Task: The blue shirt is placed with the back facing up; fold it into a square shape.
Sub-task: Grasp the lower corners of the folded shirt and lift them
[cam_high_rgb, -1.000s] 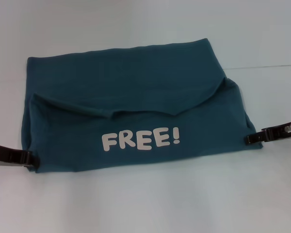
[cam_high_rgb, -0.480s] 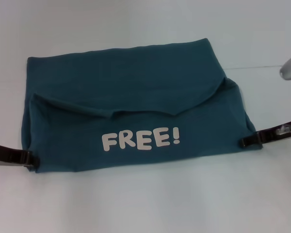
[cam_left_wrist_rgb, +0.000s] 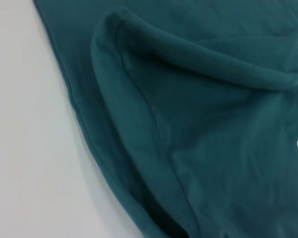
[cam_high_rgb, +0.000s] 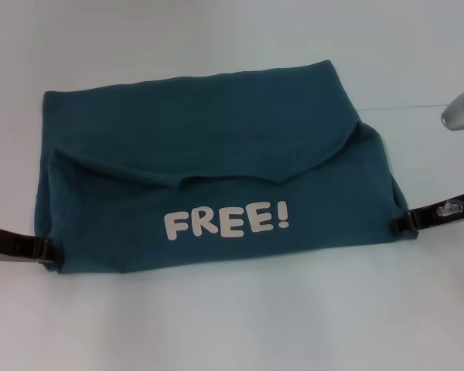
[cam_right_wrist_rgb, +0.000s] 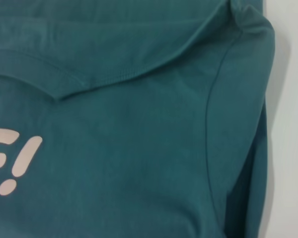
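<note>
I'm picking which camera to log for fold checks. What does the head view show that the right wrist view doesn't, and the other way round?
Only the head view shows the whole folded shirt outline, the full "FREE!" lettering, the left gripper at the near left corner and the right gripper at the right edge.

Unlike the head view, the right wrist view shows fine detail: the stitched hem of the folded-over flap and the sleeve seam.

Both show teal fabric, the curved flap edge, the exclamation mark and the white table.
</note>
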### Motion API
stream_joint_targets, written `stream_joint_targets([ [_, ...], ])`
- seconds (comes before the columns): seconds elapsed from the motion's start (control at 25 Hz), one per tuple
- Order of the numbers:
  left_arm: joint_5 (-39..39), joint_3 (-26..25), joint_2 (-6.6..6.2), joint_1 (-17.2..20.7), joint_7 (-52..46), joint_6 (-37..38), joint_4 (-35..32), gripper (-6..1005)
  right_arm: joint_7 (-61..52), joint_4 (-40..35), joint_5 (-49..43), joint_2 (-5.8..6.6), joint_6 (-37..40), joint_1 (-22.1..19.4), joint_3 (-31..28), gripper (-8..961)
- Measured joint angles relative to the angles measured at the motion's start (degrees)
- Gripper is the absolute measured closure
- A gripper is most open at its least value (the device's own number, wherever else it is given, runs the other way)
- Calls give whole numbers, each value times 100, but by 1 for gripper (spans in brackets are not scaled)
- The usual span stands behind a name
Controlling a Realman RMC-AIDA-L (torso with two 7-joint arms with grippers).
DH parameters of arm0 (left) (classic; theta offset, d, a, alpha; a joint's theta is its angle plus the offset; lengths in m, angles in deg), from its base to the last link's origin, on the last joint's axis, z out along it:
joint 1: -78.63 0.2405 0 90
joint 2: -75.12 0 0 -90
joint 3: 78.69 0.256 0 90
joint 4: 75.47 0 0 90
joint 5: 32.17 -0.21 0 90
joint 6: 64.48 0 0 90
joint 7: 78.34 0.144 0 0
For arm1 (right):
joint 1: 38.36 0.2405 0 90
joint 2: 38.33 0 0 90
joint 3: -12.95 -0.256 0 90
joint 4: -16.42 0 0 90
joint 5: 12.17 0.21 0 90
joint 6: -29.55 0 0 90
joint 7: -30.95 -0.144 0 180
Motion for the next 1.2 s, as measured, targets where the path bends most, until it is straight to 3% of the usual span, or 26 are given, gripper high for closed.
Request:
stream_joint_targets([
  [0.44,0,0,-5,0,10,12,24,914,75,-66,41,-5,40,30,-2,882],
  [0.76,0,-31,-88,-55,80,375,43,914,174,-774,125,7,870,-70,18,903],
  [0.96,-44,-52,-221,-134,97,1076,1,914,251,-1247,-40,55,1922,-112,94,911],
  [1.2,-315,-31,-327,-186,140,2006,-38,914,406,-1378,-359,6,2913,-82,501,911],
])
